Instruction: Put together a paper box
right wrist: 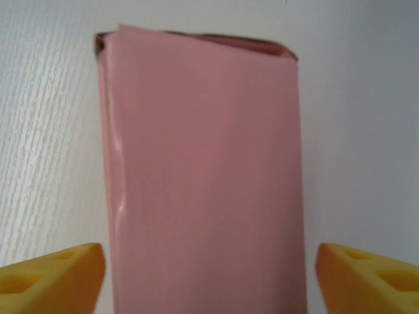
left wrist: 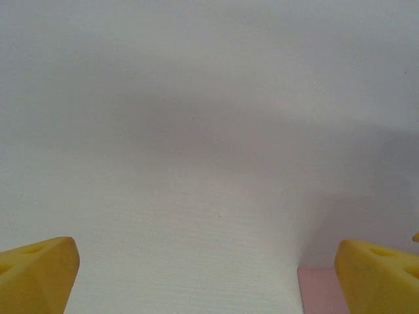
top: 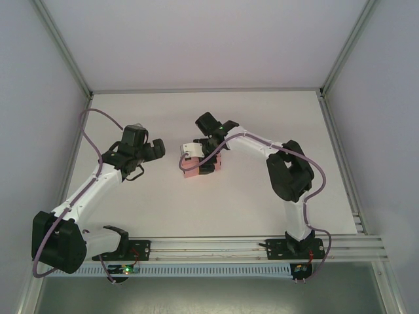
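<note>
The small pink thin-card box (right wrist: 203, 183) lies near the middle of the white counter (top: 275, 124). The right arm's jaws straddle it, open and not yet pinching the card. The left arm's jaws gape wide beside it, holding nothing. A hard squeeze could buckle those soft walls or pop the loosely tucked far flap.

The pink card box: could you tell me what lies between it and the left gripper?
Bare white tabletop, nothing else, as the top external view shows, between the left gripper and the pink card box.
</note>
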Available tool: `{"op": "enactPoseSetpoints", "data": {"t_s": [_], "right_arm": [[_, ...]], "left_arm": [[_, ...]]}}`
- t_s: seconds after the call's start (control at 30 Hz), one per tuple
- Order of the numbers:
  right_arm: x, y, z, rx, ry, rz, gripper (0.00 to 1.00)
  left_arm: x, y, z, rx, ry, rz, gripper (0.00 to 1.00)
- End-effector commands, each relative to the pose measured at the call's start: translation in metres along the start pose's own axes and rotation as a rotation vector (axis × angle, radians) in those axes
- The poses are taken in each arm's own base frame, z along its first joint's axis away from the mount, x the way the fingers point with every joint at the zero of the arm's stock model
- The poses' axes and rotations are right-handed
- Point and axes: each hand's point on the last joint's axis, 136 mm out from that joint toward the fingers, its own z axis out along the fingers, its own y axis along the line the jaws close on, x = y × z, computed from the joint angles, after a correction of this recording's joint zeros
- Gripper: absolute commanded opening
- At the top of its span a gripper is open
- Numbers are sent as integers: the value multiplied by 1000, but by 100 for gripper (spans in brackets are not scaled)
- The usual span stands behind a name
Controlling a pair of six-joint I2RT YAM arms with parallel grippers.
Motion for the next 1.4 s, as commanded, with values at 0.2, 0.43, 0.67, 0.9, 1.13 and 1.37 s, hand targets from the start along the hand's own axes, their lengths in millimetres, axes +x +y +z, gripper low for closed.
{"op": "enactPoseSetpoints", "data": {"t_s": [0.2,0.43,0.67,0.9,1.13,1.37], "right_arm": [[-3,7,-8,-12,41,-24,29],[-8,-18,-30,182,40,-14,29],[4,-59,-56,577,90,-56,30],[24,-55,-34,649,185,-128,36],[31,-45,-16,658,165,-98,44],[42,-21,1,618,159,-86,48]], "left_arm": [[2,7,-1,-7,5,-15,100],[2,6,-5,4,-4,-17,100],[4,8,-8,2,-12,-15,100],[3,6,-8,14,-10,-19,100],[3,6,-9,16,-13,-17,100],[4,6,-8,17,-8,-13,100]]}}
